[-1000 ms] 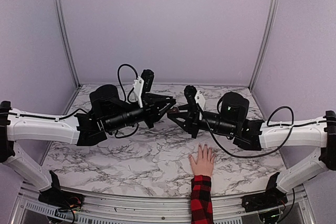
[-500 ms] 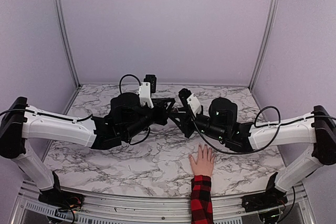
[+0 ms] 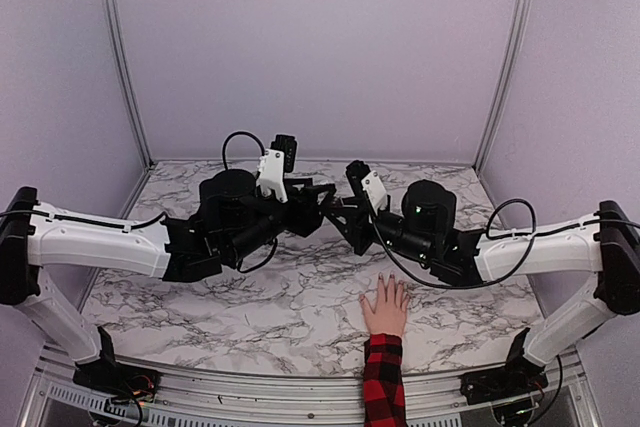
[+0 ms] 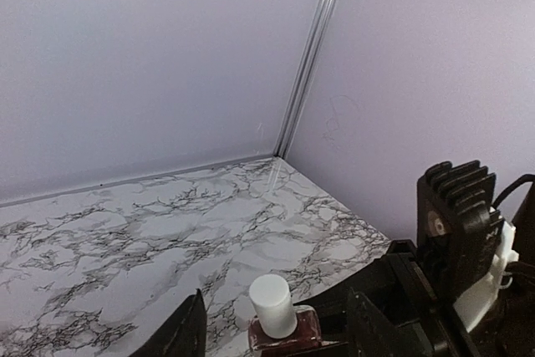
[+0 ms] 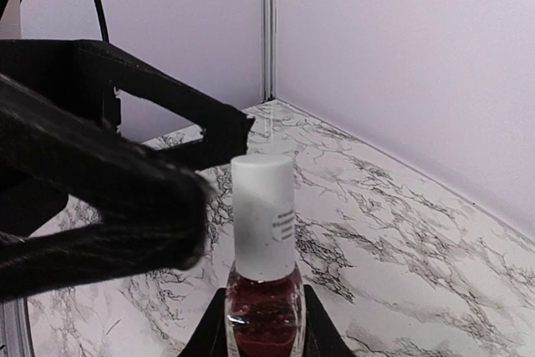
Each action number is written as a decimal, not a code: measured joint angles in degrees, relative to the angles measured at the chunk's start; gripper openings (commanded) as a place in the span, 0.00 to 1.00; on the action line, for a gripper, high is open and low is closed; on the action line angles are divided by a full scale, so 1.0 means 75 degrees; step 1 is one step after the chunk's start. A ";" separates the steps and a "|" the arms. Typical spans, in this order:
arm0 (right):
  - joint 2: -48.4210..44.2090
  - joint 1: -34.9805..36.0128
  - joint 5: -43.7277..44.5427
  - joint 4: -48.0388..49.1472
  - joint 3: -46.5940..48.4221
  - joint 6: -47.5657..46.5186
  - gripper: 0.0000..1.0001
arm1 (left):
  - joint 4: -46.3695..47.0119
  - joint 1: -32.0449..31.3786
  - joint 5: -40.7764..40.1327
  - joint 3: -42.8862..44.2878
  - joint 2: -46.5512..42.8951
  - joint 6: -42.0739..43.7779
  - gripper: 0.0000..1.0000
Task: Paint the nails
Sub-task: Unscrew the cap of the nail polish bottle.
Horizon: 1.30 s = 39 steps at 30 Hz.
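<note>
L gripper (image 4: 276,311) just let go. Its black fingers (image 4: 191,332), clamped a sec ago, now stand apart either side of the white cylindrical cap (image 4: 272,300) w/ a gap on each side, touching nothing. L arm also sits a bit further toward the left edge of the grey-veined white marble table (image 3: 200,297) than half a sec ago. R gripper (image 5: 263,336) unchanged: pinched tight on the base of the small glass bottle of dark red nail polish (image 5: 263,294), held upright above mid-surface. Cap sits on the bottle in both wrist views, so brush not out yet. Judgement: L release is either a re-grip between twists of the cap or a slipped twist — can't tell which. Nails (image 3: 391,277) tip the pale human hand (image 3: 385,307), in a red-and-black plaid sleeve (image 3: 383,382). The hand lies flat, fingers spread a little, by the near edge right of centre — well apart from the bottle. Nails too small to judge any coat. Painting prob. not begun.
</note>
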 measured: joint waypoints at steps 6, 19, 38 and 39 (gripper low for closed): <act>-0.0312 -0.0055 -0.0895 -0.0117 -0.0003 -0.0146 0.00 | -0.0006 0.0627 0.1827 -0.0568 -0.1099 0.0801 0.68; -0.1204 -0.0085 -0.3666 -0.0580 -0.0160 -0.0560 0.00 | -0.0073 0.1154 0.5761 -0.1961 -0.2882 0.2477 0.67; -0.0883 -0.0087 -0.7898 -0.0953 -0.0020 -0.0580 0.00 | -0.0087 0.0871 0.9110 -0.1463 -0.2244 0.3605 0.51; -0.0854 -0.0087 -0.7953 -0.0965 -0.0009 -0.0580 0.00 | -0.0082 0.0828 0.9157 -0.1402 -0.2183 0.3625 0.50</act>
